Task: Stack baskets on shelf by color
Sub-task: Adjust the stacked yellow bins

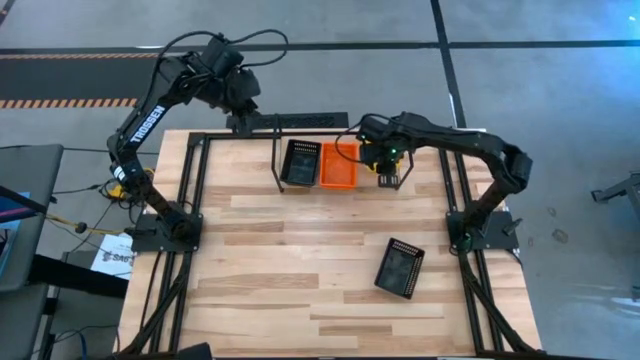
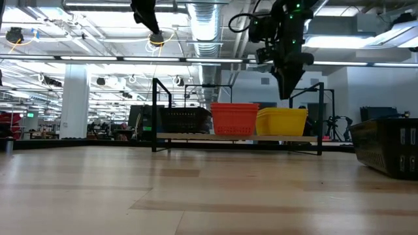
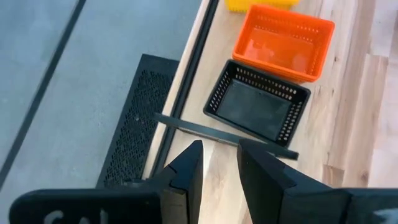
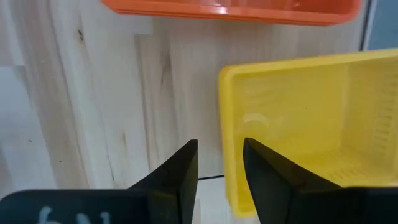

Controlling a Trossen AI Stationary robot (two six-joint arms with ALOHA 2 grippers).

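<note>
Right wrist view shows the right tool [image 4: 221, 165] with its two dark fingers parted by a narrow gap and nothing between them, hanging over the near rim of the yellow basket [image 4: 298, 124]. From above, this tool [image 1: 390, 178] hangs at the right end of the shelf [image 1: 277, 150], which stands along the far edge of the tabletop [image 1: 300, 270]. The yellow basket sits under it and is mostly hidden in the high view; the low view shows it [image 2: 282, 121] on the shelf just beside the orange basket [image 2: 234, 119], with the tool above it, not touching.

A black basket [image 1: 300, 163] takes the left place on the shelf, next to the orange one. Whether more baskets lie nested under these I cannot tell. Another black basket [image 1: 400, 267] lies tilted on the tabletop, well apart from the shelf, toward the right front.

Off the far left corner, the left tool [image 3: 219, 165] hangs slightly open and empty, looking toward the shelf's black basket.
</note>
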